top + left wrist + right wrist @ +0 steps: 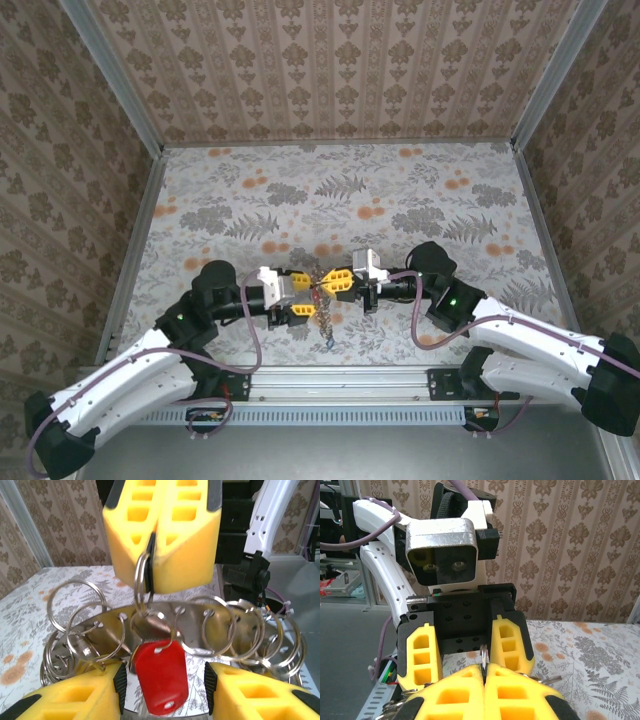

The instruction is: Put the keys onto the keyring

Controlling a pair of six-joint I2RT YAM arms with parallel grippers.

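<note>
The keyring [192, 622] is a silvery curved plate hung with several split rings. In the top view it dangles [325, 314] between the two grippers at the table's near middle. My right gripper [152, 580] comes in level from the right, shut on one split ring [483, 655] that sticks up between its yellow fingers [470, 695]. From a ring hangs a key with a red head [161, 675]. It sits between the fingers of my left gripper [165, 682], which stands open with a gap on either side. The other keys are out of view.
The table [340, 190] has a floral cloth, with patterned walls on three sides and metal corner posts [110, 70]. A slotted metal rail [340, 410] runs along the near edge. The left gripper [465, 650] faces the right wrist camera.
</note>
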